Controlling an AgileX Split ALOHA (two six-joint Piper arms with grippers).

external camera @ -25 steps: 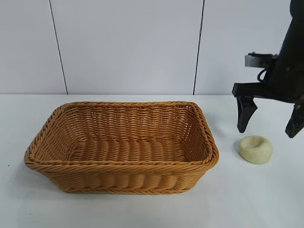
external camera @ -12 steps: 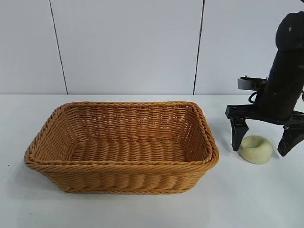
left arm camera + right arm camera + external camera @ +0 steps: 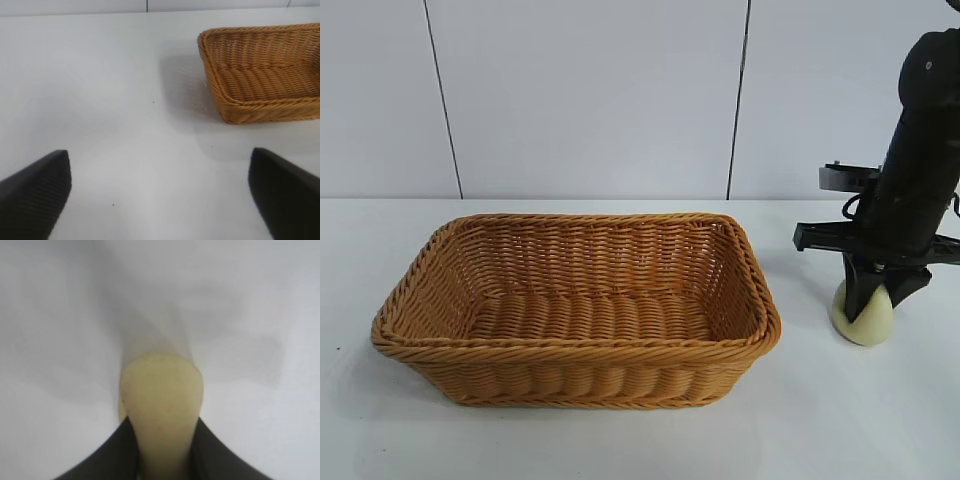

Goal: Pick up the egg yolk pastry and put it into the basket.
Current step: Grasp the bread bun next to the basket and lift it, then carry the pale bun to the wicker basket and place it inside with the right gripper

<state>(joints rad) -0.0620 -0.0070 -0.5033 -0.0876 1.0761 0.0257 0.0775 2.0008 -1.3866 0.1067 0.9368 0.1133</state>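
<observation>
- right gripper (image 3: 873,297) clamped on egg yolk pastry (image 3: 865,318), squeezed tall, long axis roughly upright (right of basket (image 3: 570,345), at table (image 3: 620,440))
- left gripper (image 3: 160,195) spread wide, holding nothing

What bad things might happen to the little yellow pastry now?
The right gripper is squeezing the egg yolk pastry hard enough that it bulges between the fingers in the wrist view, so it might get crushed or pop out. It also sits beside the basket, outside the rim, so it could bump that wall if carried across too low.
</observation>
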